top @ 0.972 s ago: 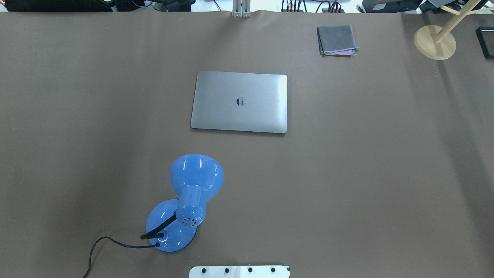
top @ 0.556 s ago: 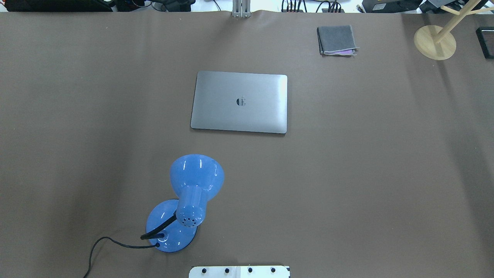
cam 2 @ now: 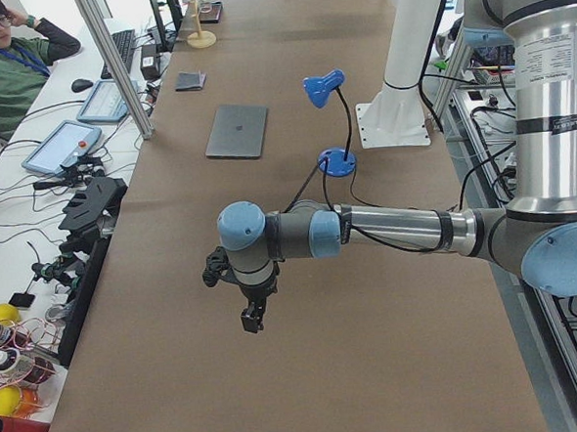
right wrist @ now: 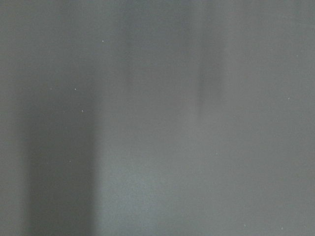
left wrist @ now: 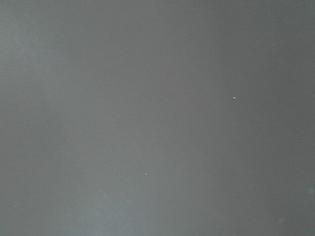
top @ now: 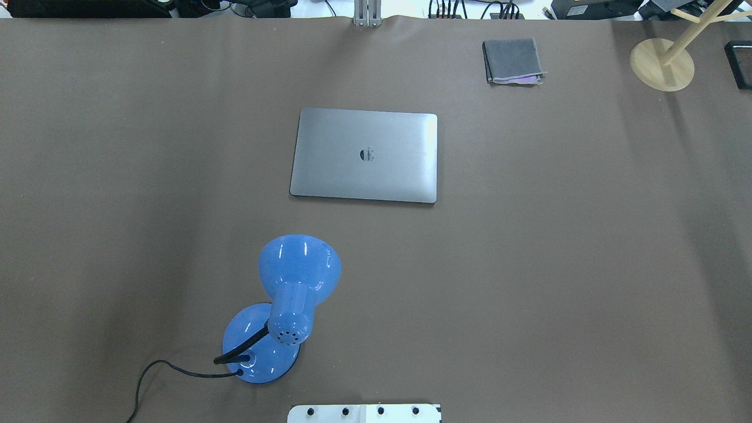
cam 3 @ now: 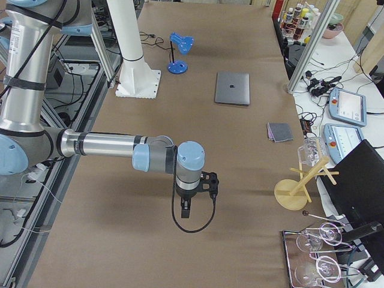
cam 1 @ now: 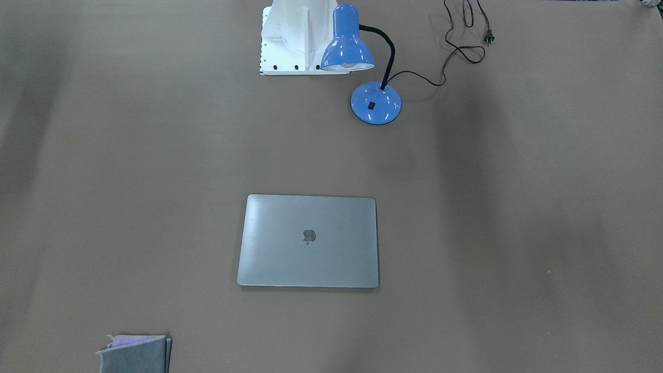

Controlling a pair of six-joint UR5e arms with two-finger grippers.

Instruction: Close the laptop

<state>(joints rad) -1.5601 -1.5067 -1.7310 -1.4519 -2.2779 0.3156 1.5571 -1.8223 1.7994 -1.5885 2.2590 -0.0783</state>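
Observation:
The space-grey laptop lies flat on the brown table with its lid down and the apple logo facing up. It also shows in the front-facing view, the left view and the right view. No gripper is near it. My left gripper shows only in the left view, far from the laptop near the table's left end. My right gripper shows only in the right view, near the table's right end. I cannot tell whether either is open or shut. Both wrist views show only bare table surface.
A blue desk lamp with a black cord stands near the robot's base. A folded grey cloth lies at the far right. A wooden stand is at the far right corner. An operator sits beyond the table.

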